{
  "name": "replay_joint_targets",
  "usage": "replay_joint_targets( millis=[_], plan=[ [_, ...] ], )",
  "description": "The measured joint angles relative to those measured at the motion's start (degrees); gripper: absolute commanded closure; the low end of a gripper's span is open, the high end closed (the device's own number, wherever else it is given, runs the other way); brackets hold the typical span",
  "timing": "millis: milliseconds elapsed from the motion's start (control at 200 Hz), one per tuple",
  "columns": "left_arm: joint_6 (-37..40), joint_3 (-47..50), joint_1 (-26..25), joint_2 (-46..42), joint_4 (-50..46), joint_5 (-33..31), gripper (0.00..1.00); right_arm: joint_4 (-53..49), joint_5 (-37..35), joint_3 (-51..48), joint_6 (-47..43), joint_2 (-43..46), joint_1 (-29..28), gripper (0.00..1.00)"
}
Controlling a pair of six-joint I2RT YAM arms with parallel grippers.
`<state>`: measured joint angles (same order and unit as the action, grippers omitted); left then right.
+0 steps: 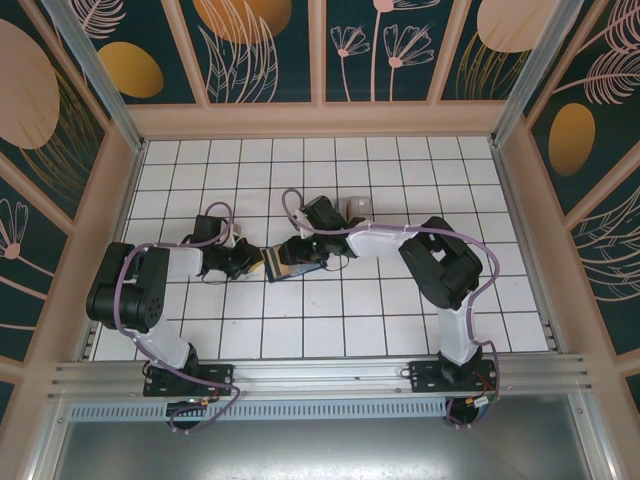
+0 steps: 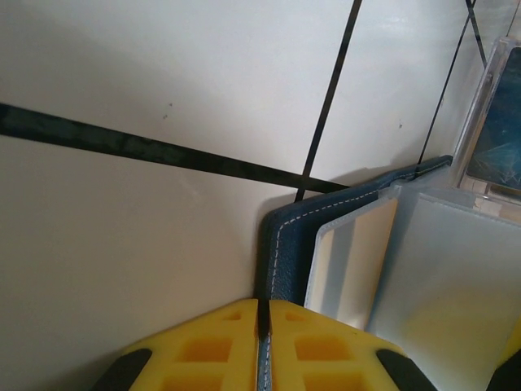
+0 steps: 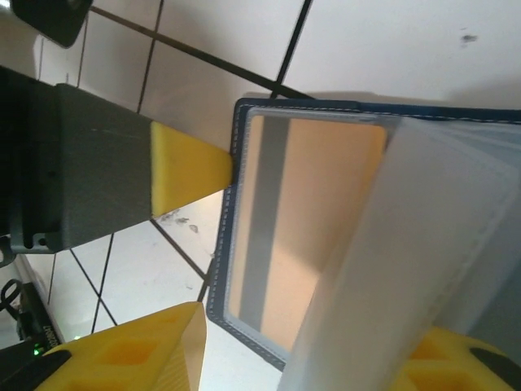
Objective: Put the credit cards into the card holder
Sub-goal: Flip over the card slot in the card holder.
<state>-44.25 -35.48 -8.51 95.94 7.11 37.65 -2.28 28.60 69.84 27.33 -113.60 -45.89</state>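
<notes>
the left gripper (image 2: 262,330) is pinched tight on the blue edge of the card holder (image 2: 285,244), with one of its yellow fingers (image 2: 212,350) pressed on each side of that edge. the right gripper (image 3: 313,346) is wide. a see-through pocket flap (image 3: 423,244) of the card holder goes down between its fingers, and i cannot tell if they touch it. the card holder lies open on the white tiled table (image 1: 400,330), between the two grippers. an orange credit card (image 3: 317,204) with a grey stripe sits inside a pocket of the card holder. a clear plastic rack (image 2: 492,122) stands just beside the card holder, on the side away from the left gripper.
</notes>
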Motion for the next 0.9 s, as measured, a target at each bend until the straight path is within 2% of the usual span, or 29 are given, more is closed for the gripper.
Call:
replay_joint_targets(
  millis=[85, 315, 500, 676, 901],
  plan=[
    [-0.2, -0.1, -0.1, -0.1, 0.0, 0.2, 0.82, 0.4, 1.0, 0.0, 0.1, 0.0, -0.2, 0.43],
    [-0.4, -0.6, -0.1, -0.3, -0.3, 0.7, 0.70, 1.9, 3.4, 0.0, -0.2, 0.0, -0.2, 0.43],
    [-1.1, -0.9, -0.4, -1.1, 0.0, 1.5, 0.52, 2.6, 4.5, 0.0, -0.3, 0.0, -0.2, 0.43],
    [-1.4, -1.2, -0.5, -1.6, 0.4, 2.3, 0.39, 2.5, 4.2, 0.0, -0.3, 0.0, -0.2, 0.43],
    [-1.5, -1.3, -0.6, -1.9, 0.3, 2.5, 0.37, 0.5, -1.1, -0.2, -0.7, 0.3, -0.2, 0.43]
  ],
)
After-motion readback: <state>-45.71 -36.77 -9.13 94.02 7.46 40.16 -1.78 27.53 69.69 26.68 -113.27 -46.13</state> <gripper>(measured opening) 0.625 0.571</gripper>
